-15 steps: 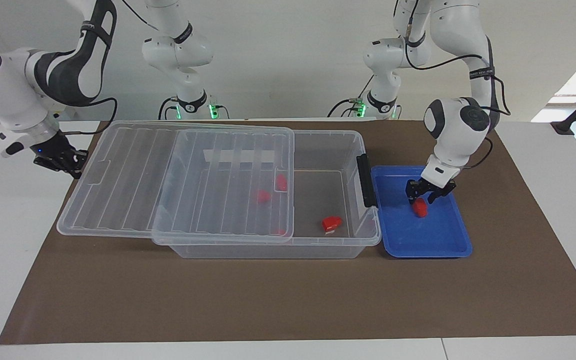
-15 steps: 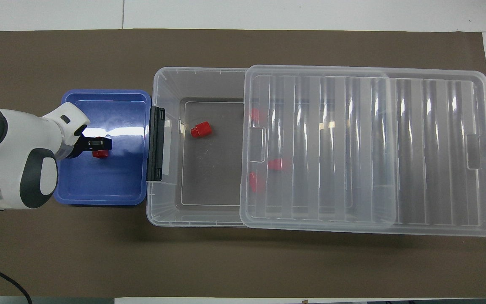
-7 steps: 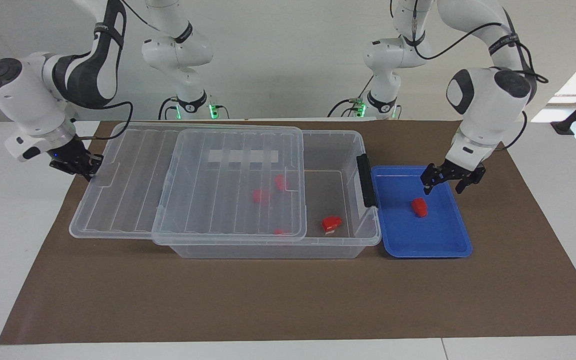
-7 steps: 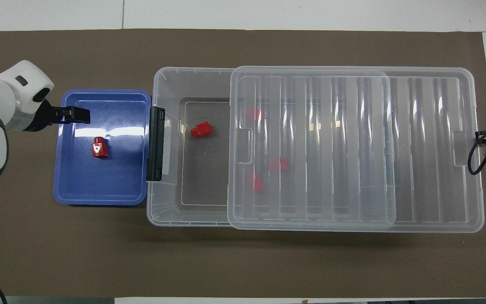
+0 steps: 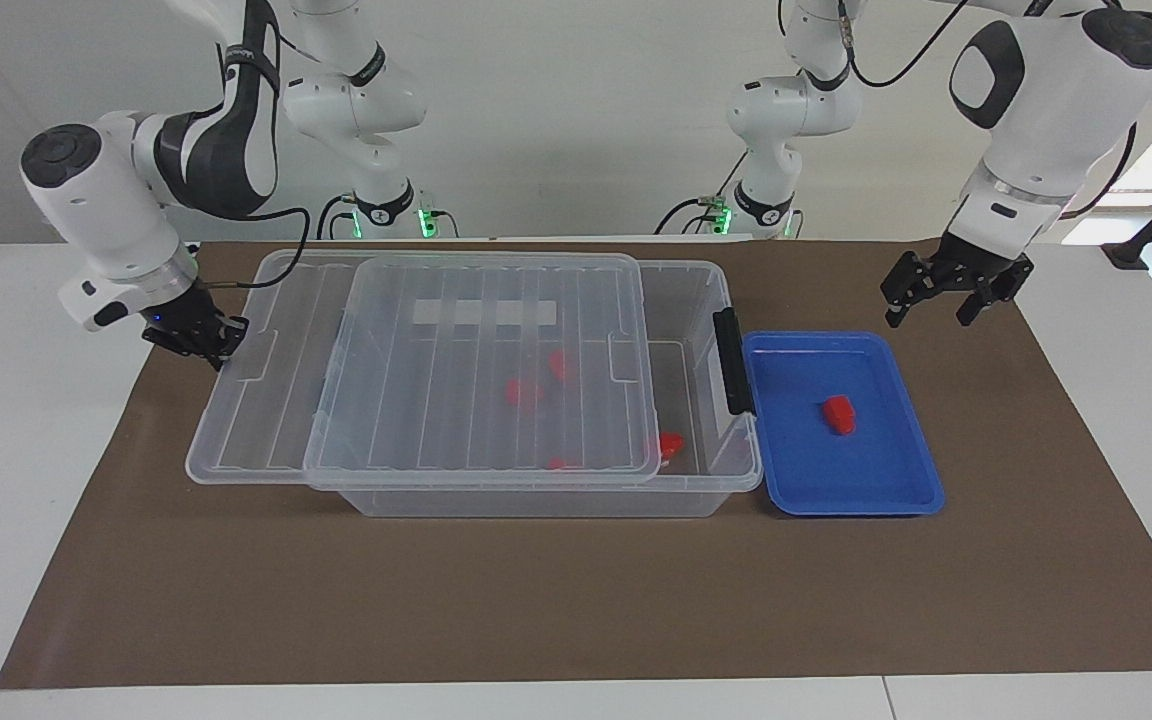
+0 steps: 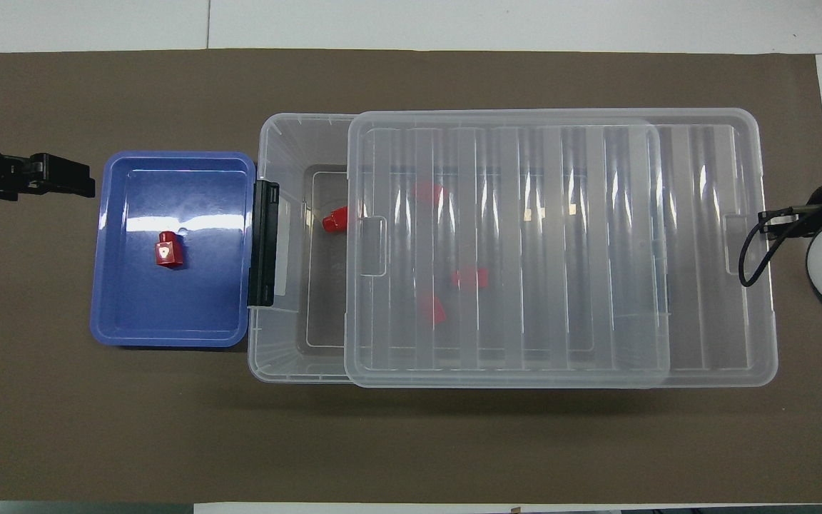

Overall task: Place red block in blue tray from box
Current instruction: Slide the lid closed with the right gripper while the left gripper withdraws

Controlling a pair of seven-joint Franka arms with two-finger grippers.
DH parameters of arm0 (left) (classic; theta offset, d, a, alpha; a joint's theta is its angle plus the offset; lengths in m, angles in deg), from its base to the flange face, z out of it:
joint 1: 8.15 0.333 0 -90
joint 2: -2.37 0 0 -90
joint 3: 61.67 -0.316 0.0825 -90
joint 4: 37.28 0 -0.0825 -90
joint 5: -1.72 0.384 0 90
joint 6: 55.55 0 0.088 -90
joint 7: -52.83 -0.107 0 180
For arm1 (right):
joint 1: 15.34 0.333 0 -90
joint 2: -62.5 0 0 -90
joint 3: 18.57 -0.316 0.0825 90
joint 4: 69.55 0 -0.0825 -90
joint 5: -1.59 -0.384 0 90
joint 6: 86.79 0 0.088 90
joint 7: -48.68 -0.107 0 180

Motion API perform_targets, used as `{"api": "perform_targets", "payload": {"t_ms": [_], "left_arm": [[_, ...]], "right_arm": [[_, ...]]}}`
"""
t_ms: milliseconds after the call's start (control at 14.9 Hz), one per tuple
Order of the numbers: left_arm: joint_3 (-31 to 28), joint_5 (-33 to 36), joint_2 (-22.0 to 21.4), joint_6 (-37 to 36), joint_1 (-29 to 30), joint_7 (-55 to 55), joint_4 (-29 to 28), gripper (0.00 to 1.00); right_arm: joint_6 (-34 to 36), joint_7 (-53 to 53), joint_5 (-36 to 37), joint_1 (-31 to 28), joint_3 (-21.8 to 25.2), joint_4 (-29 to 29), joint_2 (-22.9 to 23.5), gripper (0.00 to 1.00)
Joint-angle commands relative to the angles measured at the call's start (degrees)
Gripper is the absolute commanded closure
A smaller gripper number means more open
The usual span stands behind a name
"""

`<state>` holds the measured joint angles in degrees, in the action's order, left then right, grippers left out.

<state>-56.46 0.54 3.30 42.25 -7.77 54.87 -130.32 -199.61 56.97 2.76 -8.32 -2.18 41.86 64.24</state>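
Red block (image 5: pixel 840 414) sits in the blue tray (image 5: pixel 896 494), free of any grip, roughly mid-tray, long axis running about toward and away from the robots. So we judge the placement itself done.

Our left end effector (image 5: pixel 948 296) is up in the air over the brown mat (image 5: pixel 576 600), well above the tray at the left arm's end of the worktop. Fingers spread, released, holding nothing. The block lies below it, well apart.

Our right end effector (image 5: pixel 198 340) is at the edge of the clear ribbed lid (image 5: pixel 486 370), at the right arm's end. It looks closed on the lid rim, but we can't tell for certain from either view, so treat that grip as unconfirmed.

The lid lies along the clear box (image 5: pixel 706 480), overhanging it at the right arm's end and leaving a strip open next to the black clip handle (image 5: pixel 728 360) that adjoins the tray. Several other red pieces (image 5: pixel 524 392) remain in the box, most seen through the lid, one half-exposed at the lid's edge.

What the next move turns on: lid long axis is in line with the box's, and the uncovered gap is at the tray end. Closing means travel along that axis toward the left arm's end, and the right arm is the one at the lid.
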Motion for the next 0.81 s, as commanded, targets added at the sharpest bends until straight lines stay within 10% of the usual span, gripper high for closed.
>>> {"api": "perform_targets", "payload": {"t_ms": [0, 740], "left_arm": [[0.1, -0.2, -2.5, -5.1, 0.2, 0.3, 1.3, 0.0], [0.3, -0.3, -5.4, -6.9, -0.3, 2.6, -1.4, 0.0]], "right_arm": [[-0.9, -3.6, -0.5, -0.3, -2.3, 1.8, -1.7, 1.0], [-2.8, -14.0, -0.8, 3.2, -5.9, 3.2, -0.9, 1.0]]}}
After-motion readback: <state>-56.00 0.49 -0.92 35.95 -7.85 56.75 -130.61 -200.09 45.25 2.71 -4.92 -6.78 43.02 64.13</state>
